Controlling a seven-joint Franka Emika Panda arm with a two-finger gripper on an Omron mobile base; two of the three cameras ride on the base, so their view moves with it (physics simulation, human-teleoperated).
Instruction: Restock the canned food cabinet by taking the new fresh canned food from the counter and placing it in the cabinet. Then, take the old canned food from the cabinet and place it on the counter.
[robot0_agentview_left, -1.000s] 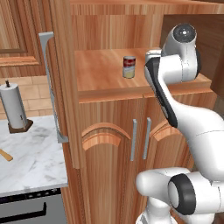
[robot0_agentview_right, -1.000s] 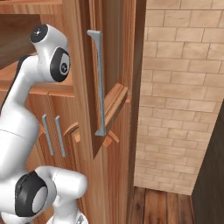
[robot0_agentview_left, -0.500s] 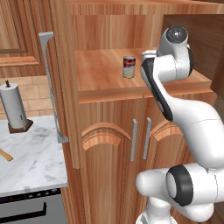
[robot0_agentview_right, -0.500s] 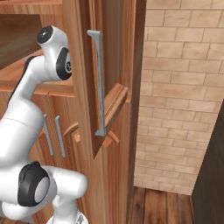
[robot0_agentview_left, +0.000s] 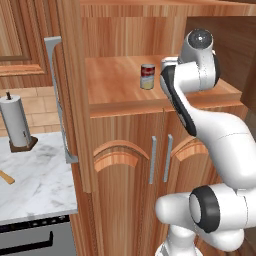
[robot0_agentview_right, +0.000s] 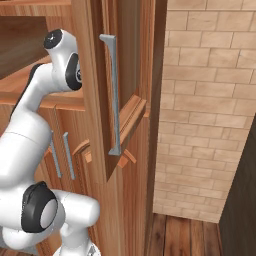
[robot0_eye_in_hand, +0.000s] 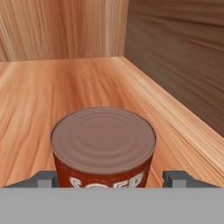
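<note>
Red-and-cream banded tin can (robot0_eye_in_hand: 103, 144), its white lettering cut off and unreadable, stands on the brown wooden cabinet's (robot0_agentview_left: 120, 30) shelf. The gripper (robot0_eye_in_hand: 111, 178) straddles the can, fingers spread, the right one clear of it.

arm (robot0_agentview_left: 220, 135): glossy white rounded links, thick and tubular
joints (robot0_agentview_left: 206, 210): dark grey-black rings between the white shells
wrist cap (robot0_agentview_left: 201, 36): round grey disc with a small pale centre
forearm strip (robot0_agentview_left: 177, 102): long black band along the white link
fingers (robot0_eye_in_hand: 176, 177): small, dark grey, blocky tips
</note>
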